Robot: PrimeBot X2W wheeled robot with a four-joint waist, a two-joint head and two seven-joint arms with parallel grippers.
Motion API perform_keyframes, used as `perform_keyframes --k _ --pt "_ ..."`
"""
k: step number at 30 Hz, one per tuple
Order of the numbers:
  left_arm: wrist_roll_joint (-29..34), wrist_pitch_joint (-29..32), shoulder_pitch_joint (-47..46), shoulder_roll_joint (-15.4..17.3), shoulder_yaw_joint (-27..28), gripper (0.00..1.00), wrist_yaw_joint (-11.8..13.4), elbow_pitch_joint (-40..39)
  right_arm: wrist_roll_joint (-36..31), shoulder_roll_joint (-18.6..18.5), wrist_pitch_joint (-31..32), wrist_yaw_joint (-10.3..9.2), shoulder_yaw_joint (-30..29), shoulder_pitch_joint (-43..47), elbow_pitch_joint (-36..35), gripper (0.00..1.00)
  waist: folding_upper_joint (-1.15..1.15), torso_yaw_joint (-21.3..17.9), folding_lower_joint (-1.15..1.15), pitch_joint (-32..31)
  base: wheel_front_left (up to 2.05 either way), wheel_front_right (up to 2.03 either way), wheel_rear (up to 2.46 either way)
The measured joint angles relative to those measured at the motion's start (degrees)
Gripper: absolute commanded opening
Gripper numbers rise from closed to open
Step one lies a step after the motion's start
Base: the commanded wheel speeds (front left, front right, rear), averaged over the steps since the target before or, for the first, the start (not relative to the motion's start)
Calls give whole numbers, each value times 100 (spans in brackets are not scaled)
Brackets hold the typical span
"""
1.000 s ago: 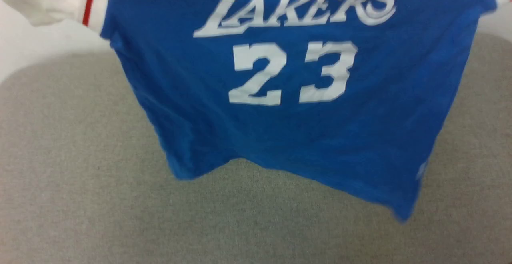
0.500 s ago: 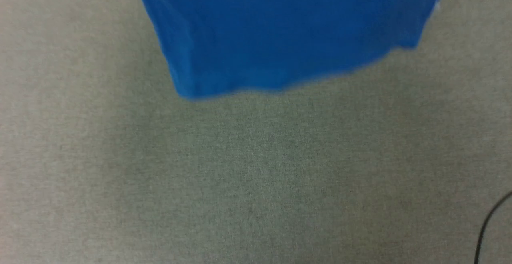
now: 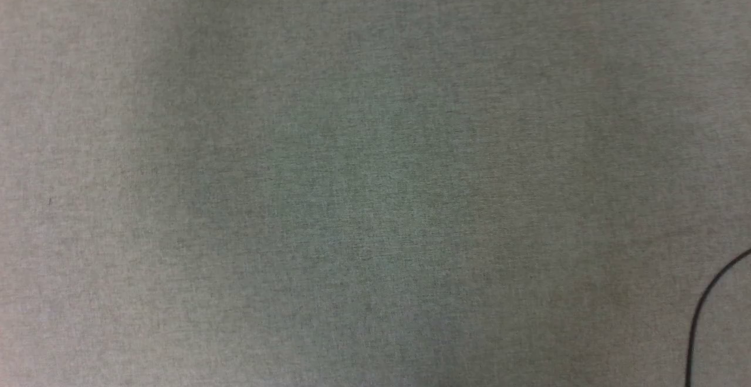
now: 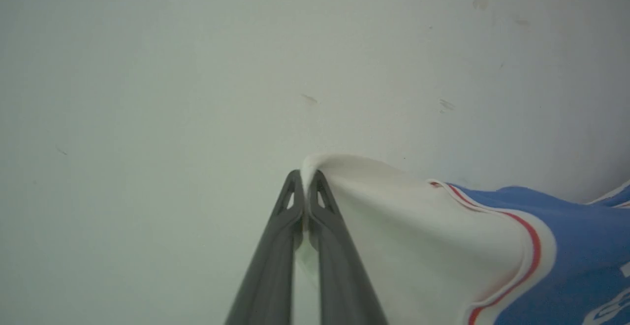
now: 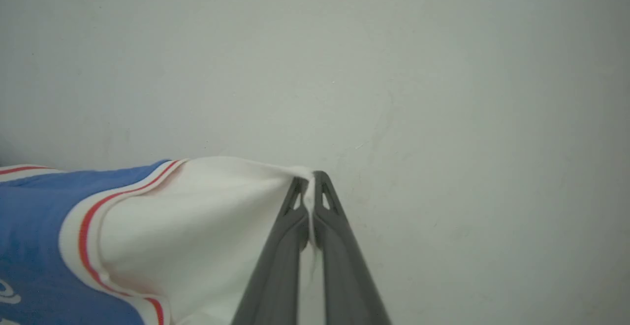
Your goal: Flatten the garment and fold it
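The garment [image 4: 566,246] is a blue jersey with white sleeves and red stripe trim, held up in the air. In the left wrist view my left gripper [image 4: 306,179] is shut on the edge of one white sleeve, the cloth spreading right toward the blue body. In the right wrist view my right gripper [image 5: 308,181] is shut on the other white sleeve of the garment [image 5: 187,231], whose blue body trails off to the left. A pale wall lies behind both grippers.
The head view looks down on a grey cloth-covered table [image 3: 375,176]. A thin dark cable [image 3: 707,311] curves in at its lower right corner.
The head view has tilted downward, so the hanging jersey slid up and out of that picture. The dark cable has come into view at the lower right.
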Motion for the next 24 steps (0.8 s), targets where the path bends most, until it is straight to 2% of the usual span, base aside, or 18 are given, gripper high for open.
perform_keyframes --k 5,9,14,18,24 --pt "-105 -167 572 -204 -127 0 -48 312 256 158 -310 0 168 356 337 0 0 76 -1 -24 0 0 0" --pt "-303 -235 1681 -416 -321 0 -47 522 527 237 -485 0 437 1168 458 0 0 114 -1 -226 0 0 0" --pt "-426 -278 3205 -444 -620 0 -49 570 1039 244 -537 1 892 2408 222 0 0 143 -2 -623 0 0 0" --pt "-600 -194 4328 -337 -804 0 -37 226 1434 -1 -463 0 1154 3539 -323 0 0 167 -3 -1012 0 0 0" --pt "-887 200 5909 183 -942 0 296 -765 1912 -552 -138 0 1020 5301 -1278 0 0 207 -4 -1622 0 0 0"
